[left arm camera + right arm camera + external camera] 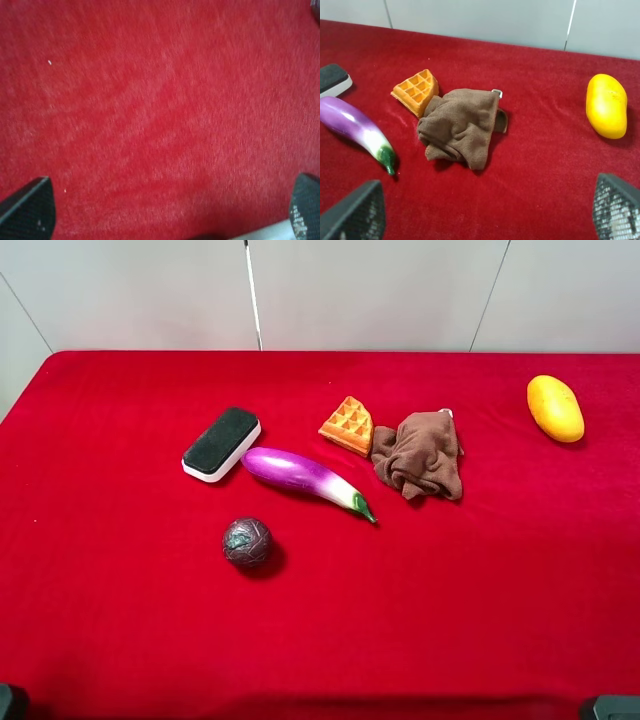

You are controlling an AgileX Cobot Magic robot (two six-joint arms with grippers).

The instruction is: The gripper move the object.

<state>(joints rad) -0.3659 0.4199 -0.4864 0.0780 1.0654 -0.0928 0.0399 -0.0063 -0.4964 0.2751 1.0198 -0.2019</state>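
Observation:
The object, a flat eraser with a white base and black felt top, lies on the red cloth left of centre, and its end shows in the right wrist view. My left gripper is open, its black fingertips wide apart over bare red cloth with nothing between them. My right gripper is also open and empty, raised well above the table near its front and facing the brown cloth. Both stand well away from the eraser. In the high view only dark bits of the arms show at the bottom corners.
A purple eggplant lies just right of the eraser, with a dark ball in front of it. A waffle piece, a crumpled brown cloth and a yellow mango sit further right. A pale wall runs behind the table.

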